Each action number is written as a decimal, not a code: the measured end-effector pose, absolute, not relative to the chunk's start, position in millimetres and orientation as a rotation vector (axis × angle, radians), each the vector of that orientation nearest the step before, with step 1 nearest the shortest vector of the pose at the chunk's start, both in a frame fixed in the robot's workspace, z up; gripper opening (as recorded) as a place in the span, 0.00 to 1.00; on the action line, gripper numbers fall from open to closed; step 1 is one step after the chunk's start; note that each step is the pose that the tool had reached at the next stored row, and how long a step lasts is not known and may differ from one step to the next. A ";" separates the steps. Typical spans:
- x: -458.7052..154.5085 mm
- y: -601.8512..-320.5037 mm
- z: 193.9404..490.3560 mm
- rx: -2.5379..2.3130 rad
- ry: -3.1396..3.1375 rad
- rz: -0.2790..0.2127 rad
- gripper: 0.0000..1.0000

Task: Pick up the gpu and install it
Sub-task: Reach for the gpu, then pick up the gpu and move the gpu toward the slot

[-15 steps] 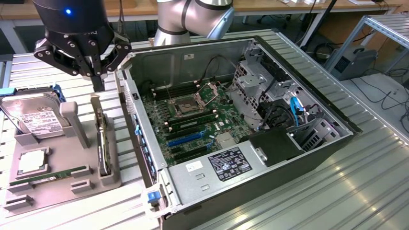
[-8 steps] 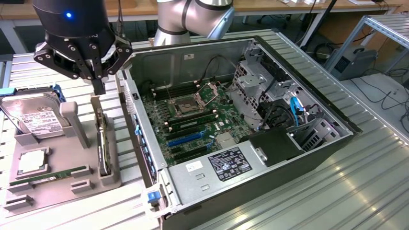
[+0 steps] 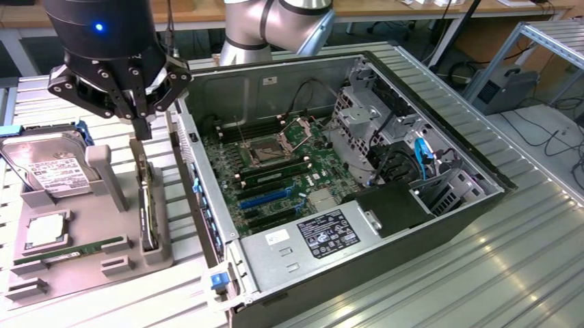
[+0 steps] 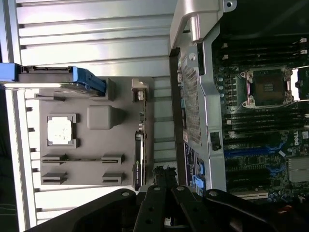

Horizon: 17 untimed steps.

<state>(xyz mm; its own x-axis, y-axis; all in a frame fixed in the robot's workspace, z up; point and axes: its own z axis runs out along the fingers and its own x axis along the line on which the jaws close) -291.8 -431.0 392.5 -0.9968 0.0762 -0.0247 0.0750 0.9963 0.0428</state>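
1 closed gripper point(image 3: 141, 131) above gpu point(image 3: 146, 205); case wall point(image 3: 195, 179) just beside

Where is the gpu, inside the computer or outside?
Outside. The gpu stands on its edge in the gray tray, beside the open computer case.

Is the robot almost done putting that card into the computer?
Not yet. Done: nothing that shows; the gpu stands on its edge in the gray holder, outside the computer case. In hand: the claw is shut and hangs right at the card's top end; whether it touches is hard to tell. Left: lifting the card out and fitting it into the board's blue slots, which look empty.
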 end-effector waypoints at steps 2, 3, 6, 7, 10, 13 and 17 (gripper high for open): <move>-291.8 -432.7 392.4 0.118 3.112 0.065 0.11; -291.8 -433.3 392.4 0.118 3.112 0.065 0.11; -291.7 -434.0 392.5 0.118 3.112 0.065 0.11; -291.8 -434.0 392.4 0.118 3.112 0.065 0.11; -291.7 -434.0 392.5 0.118 3.112 0.065 0.11; -291.7 -434.0 392.5 0.118 3.112 0.065 0.11; -291.8 -434.0 392.4 0.118 3.112 0.065 0.11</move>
